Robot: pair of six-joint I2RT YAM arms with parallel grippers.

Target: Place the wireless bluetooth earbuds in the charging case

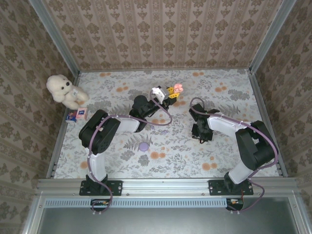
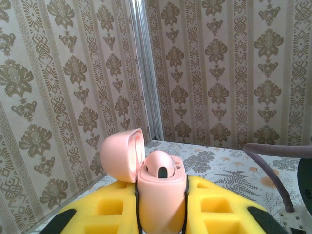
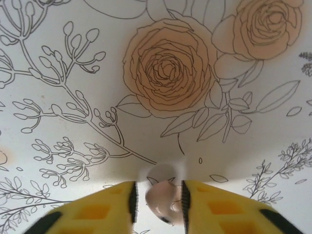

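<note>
Left tool grips a pink case; right tool points down at the cloth.

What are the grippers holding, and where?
Left gripper clamps the pink charging case by its lower body. Right gripper is open around a pale earbud.

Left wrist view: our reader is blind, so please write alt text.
A pink charging case, lid open with an earbud seated inside, is gripped between the left tool's yellow fingers. Patterned wallpaper stands behind.
</note>
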